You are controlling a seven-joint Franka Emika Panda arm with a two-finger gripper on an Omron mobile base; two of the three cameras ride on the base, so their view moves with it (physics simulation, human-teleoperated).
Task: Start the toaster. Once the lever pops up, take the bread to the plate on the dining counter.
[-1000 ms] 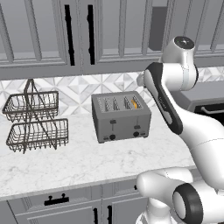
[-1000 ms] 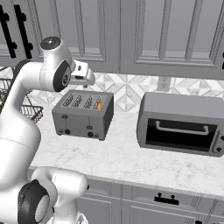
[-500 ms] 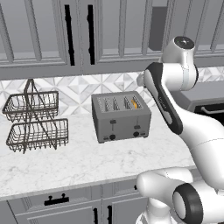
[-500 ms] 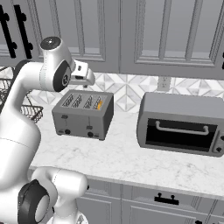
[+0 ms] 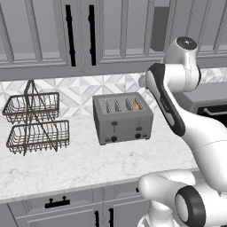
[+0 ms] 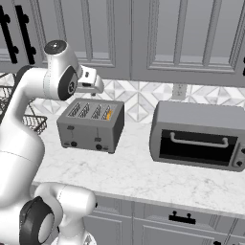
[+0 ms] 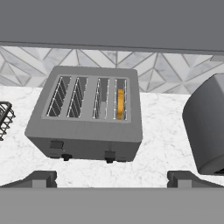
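The grey four-slot toaster stands on the marble worktop against the tiled wall. The bread sits low in its rightmost slot, only its golden top edge showing. The left black lever on the toaster's front is near the top of its track; the right one is pushed down. My gripper hovers above and slightly in front of the toaster, looking down on it. It is open, its fingertips wide apart with nothing between them. The plate and the dining counter are out of view.
A grey toaster oven stands to the toaster's right. A two-tier wire basket rack is on its left. Grey upper cabinets hang close above the worktop. Bare marble lies in front of the toaster.
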